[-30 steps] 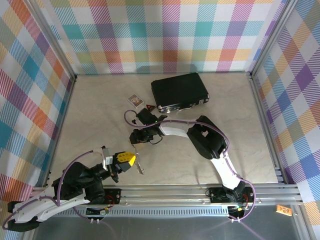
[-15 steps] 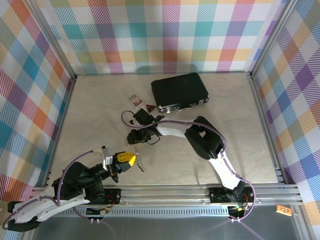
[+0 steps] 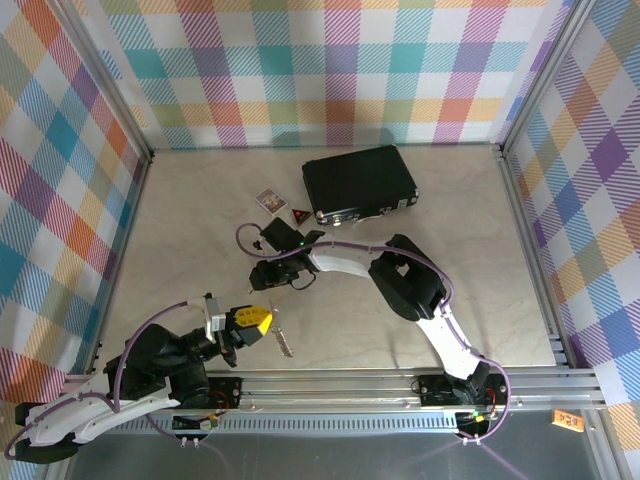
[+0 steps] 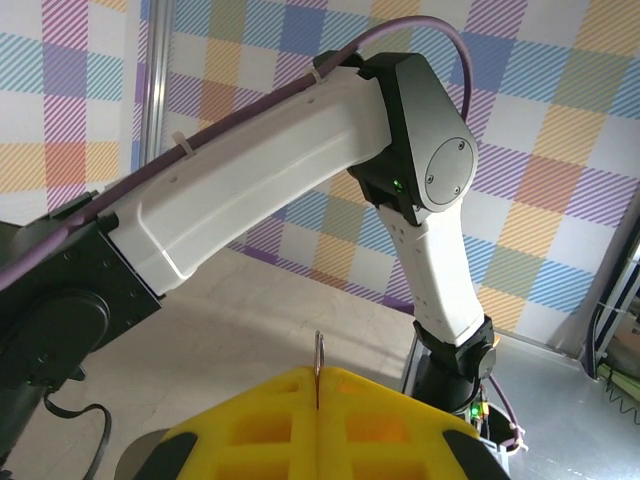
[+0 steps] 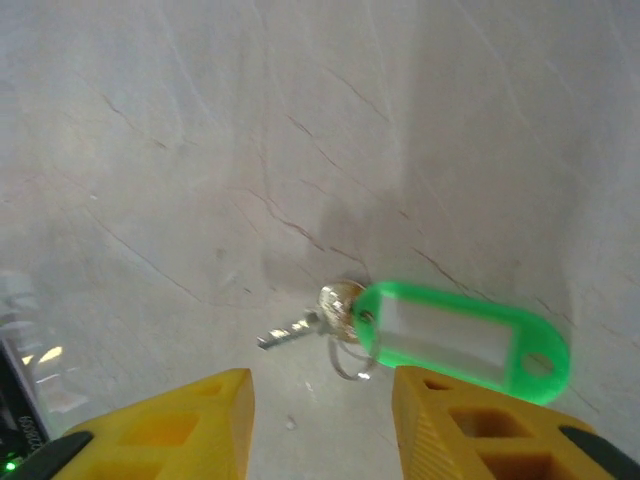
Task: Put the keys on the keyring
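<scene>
Right hand (image 5: 320, 400) hangs low over the table (image 5: 200, 120) with its yellow fingers (image 5: 215, 405) spread and nothing between them, so it's released and gripping nothing. Just past the fingertips the key (image 5: 410, 335) lies flat on the table, silvery blade toward one finger, bright green head toward the other, which looks to me like a lineup for a pinch. From overhead that right hand (image 3: 272, 275) sits on the near side of the black case (image 3: 360, 185), well apart from it. Farther again from the case, toward the arm bases, the left hand (image 3: 250, 320) is clenched on the keyring (image 3: 284, 343). It holds the ring by one end so the rest sticks out free, I'd guess to leave room for threading the key on. In its own wrist view the keyring (image 4: 318, 352) is just a thin metal edge poking up from the seam of the closed left hand (image 4: 318, 385). A little patterned card box (image 3: 268, 201) and a red triangular tag (image 3: 301, 213) sit just beside the case's near left corner, not involved. Key isn't on the ring yet, and picking up something lying that flat looks fiddly.
</scene>
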### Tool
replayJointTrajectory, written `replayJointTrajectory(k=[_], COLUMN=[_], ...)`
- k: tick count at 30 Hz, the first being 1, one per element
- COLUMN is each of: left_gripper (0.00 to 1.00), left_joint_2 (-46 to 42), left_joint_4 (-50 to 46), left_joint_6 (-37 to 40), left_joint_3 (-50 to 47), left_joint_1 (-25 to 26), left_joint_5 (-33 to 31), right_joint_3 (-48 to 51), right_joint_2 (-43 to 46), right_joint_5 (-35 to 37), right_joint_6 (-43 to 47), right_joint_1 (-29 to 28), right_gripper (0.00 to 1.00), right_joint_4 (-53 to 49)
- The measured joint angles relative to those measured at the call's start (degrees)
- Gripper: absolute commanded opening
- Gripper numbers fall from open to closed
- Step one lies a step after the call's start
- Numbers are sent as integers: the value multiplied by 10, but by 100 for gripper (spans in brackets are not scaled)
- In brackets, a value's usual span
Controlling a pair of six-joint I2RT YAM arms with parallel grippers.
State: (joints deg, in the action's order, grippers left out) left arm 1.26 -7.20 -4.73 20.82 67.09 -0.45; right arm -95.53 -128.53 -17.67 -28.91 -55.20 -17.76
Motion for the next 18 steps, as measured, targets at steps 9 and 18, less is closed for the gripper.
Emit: replayJointTrajectory(k=[9, 18], left_gripper=[0, 0], left_joint_2=[0, 0], left_joint_4=[3, 3], left_joint_6=[0, 0], left_joint_3=[0, 0], left_joint_1=[0, 0], left_joint_5=[0, 0], right_joint_3=[-77, -112], right_joint_2=[-23, -83], right_joint_5=[-12, -6], right_joint_6=[0, 0], right_joint_1=[0, 0], right_gripper=[44, 44], right_joint_4=[18, 5])
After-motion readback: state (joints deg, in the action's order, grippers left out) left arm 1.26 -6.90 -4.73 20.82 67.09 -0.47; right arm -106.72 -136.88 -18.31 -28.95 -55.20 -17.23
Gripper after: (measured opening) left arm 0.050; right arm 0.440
